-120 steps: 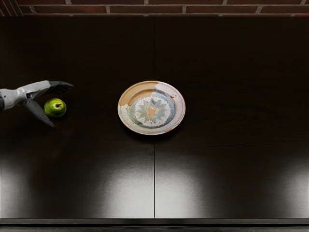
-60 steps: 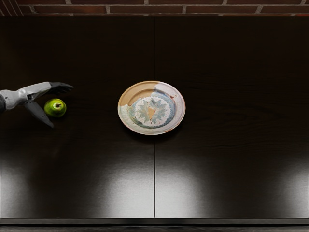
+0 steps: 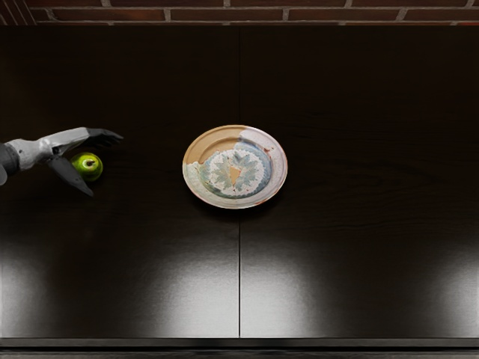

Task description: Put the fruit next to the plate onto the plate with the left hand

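The left hand point(image 3: 67, 143) is rendered in pale grey, with a smooth, faceted shell; its fingers point(image 3: 101, 136) are finished in near-black towards the tips; the thumb point(image 3: 73, 176) is shown as a slim, darker grey blade; a dark wrist segment point(image 3: 6, 158) is seen at the picture's left edge.

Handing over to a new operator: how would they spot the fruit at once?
On the dark table, find the patterned plate in the middle. Look well left, where the left hand reaches in. The fruit sits between its spread fingers, the only small, round, bright-green thing.
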### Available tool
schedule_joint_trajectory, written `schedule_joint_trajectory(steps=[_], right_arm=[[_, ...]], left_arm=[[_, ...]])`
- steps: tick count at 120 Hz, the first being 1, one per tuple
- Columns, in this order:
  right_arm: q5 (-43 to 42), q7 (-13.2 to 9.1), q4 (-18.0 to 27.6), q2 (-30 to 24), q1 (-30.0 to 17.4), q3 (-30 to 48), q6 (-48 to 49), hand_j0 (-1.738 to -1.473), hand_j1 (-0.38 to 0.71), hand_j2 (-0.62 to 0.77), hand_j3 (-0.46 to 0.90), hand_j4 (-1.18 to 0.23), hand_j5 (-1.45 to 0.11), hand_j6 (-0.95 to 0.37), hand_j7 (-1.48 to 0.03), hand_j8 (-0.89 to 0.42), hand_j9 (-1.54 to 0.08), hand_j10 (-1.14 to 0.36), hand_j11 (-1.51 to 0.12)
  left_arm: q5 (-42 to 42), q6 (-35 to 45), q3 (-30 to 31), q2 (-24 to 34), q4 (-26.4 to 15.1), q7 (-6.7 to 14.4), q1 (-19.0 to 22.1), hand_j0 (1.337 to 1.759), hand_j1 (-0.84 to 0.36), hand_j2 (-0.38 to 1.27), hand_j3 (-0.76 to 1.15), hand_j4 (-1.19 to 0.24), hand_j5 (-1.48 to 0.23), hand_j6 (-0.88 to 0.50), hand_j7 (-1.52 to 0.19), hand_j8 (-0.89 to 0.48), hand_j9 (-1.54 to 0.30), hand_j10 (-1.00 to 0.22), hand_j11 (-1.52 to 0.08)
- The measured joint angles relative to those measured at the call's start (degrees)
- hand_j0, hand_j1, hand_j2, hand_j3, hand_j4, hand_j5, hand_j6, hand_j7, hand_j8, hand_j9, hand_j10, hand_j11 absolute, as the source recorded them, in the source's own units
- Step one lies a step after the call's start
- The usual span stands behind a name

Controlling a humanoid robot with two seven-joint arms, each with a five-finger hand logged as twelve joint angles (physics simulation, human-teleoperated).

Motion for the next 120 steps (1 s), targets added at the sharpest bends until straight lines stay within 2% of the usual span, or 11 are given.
schedule_joint_trajectory(steps=[43,54,84,87,88,89,95,111,113,115,120], right_arm=[[0.0,-0.01,0.0,0.0,0.0,0.0,0.0,-1.658,-0.32,0.0,0.0,-0.02,-0.03,-0.02,-0.03,-0.02,-0.03,-0.02,-0.03],[0.0,0.0,0.0,0.0,0.0,0.0,0.0,-1.658,-0.32,0.0,0.0,-0.02,-0.03,-0.02,-0.03,-0.02,-0.03,-0.02,-0.03],[0.0,-0.01,0.0,0.0,0.0,0.0,0.0,-1.658,-0.32,0.0,0.0,-0.02,-0.03,-0.02,-0.03,-0.02,-0.03,-0.02,-0.03],[0.0,0.0,0.0,0.0,0.0,0.0,0.0,-1.658,-0.32,0.0,0.0,-0.02,-0.03,-0.02,-0.03,-0.02,-0.03,-0.02,-0.03],[0.0,0.0,0.0,0.0,0.0,0.0,0.0,-1.658,-0.32,0.0,0.0,-0.02,-0.03,-0.02,-0.03,-0.02,-0.03,-0.02,-0.03],[0.0,0.0,0.0,0.0,0.0,0.0,0.0,-1.658,-0.32,0.0,0.0,-0.02,-0.03,-0.02,-0.03,-0.02,-0.03,-0.02,-0.03],[0.0,0.0,0.0,0.0,0.0,0.0,0.0,-1.658,-0.32,0.0,0.0,-0.02,-0.03,-0.02,-0.03,-0.02,-0.03,-0.02,-0.03],[0.0,0.0,0.0,0.0,0.0,0.0,0.0,-1.658,-0.32,0.0,0.0,-0.02,-0.03,-0.02,-0.03,-0.02,-0.03,-0.02,-0.03],[0.0,0.0,0.0,0.0,0.0,0.0,0.0,-1.658,-0.32,0.0,0.0,-0.02,-0.03,-0.02,-0.03,-0.02,-0.03,-0.02,-0.03],[0.0,0.0,0.0,0.0,0.0,0.0,0.0,-1.658,-0.32,0.0,0.0,-0.02,-0.03,-0.02,-0.03,-0.02,-0.03,-0.02,-0.03],[0.0,0.0,0.0,0.0,0.0,0.0,0.0,-1.658,-0.32,0.0,0.0,-0.02,-0.03,-0.02,-0.03,-0.02,-0.03,-0.02,-0.03]], left_arm=[[-0.18,2.31,2.75,-1.06,1.57,0.0,0.0,1.658,0.08,0.05,0.0,-0.24,-0.3,-0.24,-0.3,-0.24,-0.3,-0.23,-0.3],[-0.49,2.14,2.85,-1.13,2.0,-0.23,-0.01,1.658,0.07,0.05,0.0,-0.23,-0.31,-0.23,-0.31,-0.22,-0.32,-0.3,-0.21],[-0.52,2.3,3.32,-1.07,2.38,-0.22,-0.09,1.658,0.04,0.06,0.0,-0.26,-0.35,-0.26,-0.35,-0.25,-0.36,-0.26,-0.2],[-0.54,2.27,3.32,-1.07,2.38,-0.24,-0.09,1.658,0.03,0.06,0.0,-0.26,-0.36,-0.26,-0.36,-0.26,-0.36,-0.26,-0.2],[-0.51,2.31,3.33,-1.06,2.39,-0.19,-0.09,1.658,0.03,0.06,0.0,-0.26,-0.36,-0.26,-0.36,-0.26,-0.36,-0.23,-0.36],[-0.53,2.34,3.32,-1.06,2.4,-0.19,-0.06,1.658,0.03,0.06,0.0,-0.27,-0.36,-0.26,-0.36,-0.26,-0.36,-0.21,-0.41],[-0.59,2.39,3.28,-1.06,2.42,-0.22,-0.01,1.658,0.02,0.06,0.0,-0.28,-0.37,-0.28,-0.37,-0.28,-0.37,-0.16,-0.51],[-0.59,2.47,3.33,-1.12,2.46,-0.2,-0.03,1.658,-0.01,0.06,0.0,-0.31,-0.39,-0.31,-0.39,-0.31,-0.4,-0.15,-0.54],[-0.61,2.43,3.33,-1.11,2.45,-0.22,-0.01,1.658,-0.02,0.06,0.0,-0.31,-0.4,-0.31,-0.4,-0.31,-0.4,-0.17,-0.49],[-0.63,2.45,3.35,-1.07,2.46,-0.22,-0.01,1.658,-0.02,0.07,0.0,-0.32,-0.4,-0.32,-0.4,-0.31,-0.4,-0.15,-0.55],[-0.67,2.41,3.49,-1.08,2.45,-0.24,-0.09,1.658,-0.04,0.07,0.0,-0.33,-0.42,-0.33,-0.42,-0.32,-0.42,-0.18,-0.48]])
